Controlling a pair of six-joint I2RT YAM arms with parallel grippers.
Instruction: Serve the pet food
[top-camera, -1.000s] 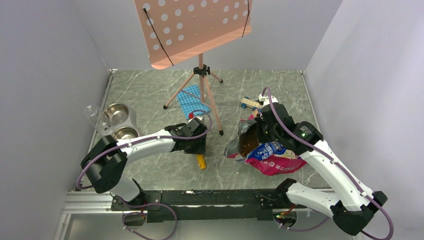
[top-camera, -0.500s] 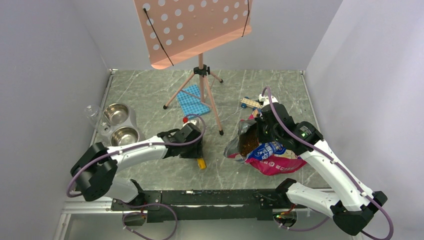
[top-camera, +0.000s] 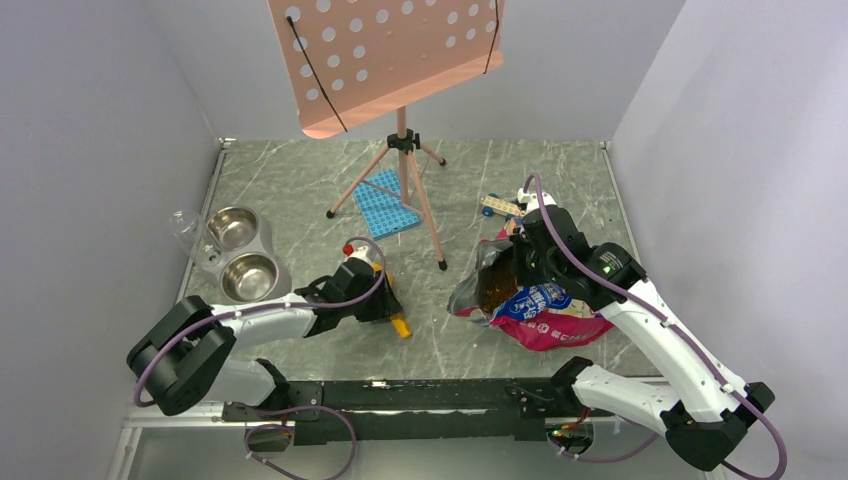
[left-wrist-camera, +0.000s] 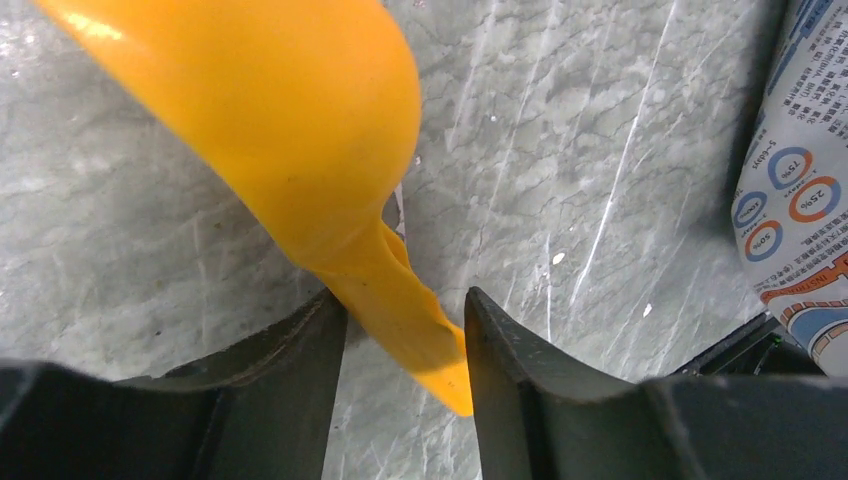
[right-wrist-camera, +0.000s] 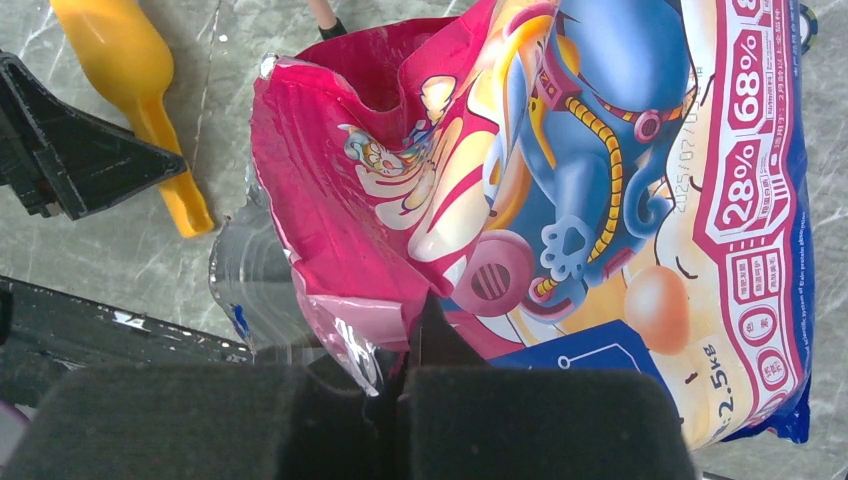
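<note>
Lying right of centre in the overhead frame, the foil bag (top-camera: 540, 310) gaped toward the left, and the pet food (top-camera: 492, 288) showed as a dark mass inside its mouth. The right gripper (right-wrist-camera: 400, 375) was clamped shut on the bag's torn upper edge, just beside the kibble. Lower centre, well apart from the food, the left gripper (left-wrist-camera: 405, 340) stood partly open, its jaws straddling the handle of the yellow scoop (left-wrist-camera: 290, 130); whether they pressed it, I cannot tell.

The food bag (right-wrist-camera: 640, 200) carries "28%" and "68%" in pink rings, a date beginning "2025/07", and "2.5kg" near its corner. The left wrist view shows more percentage rings.
</note>
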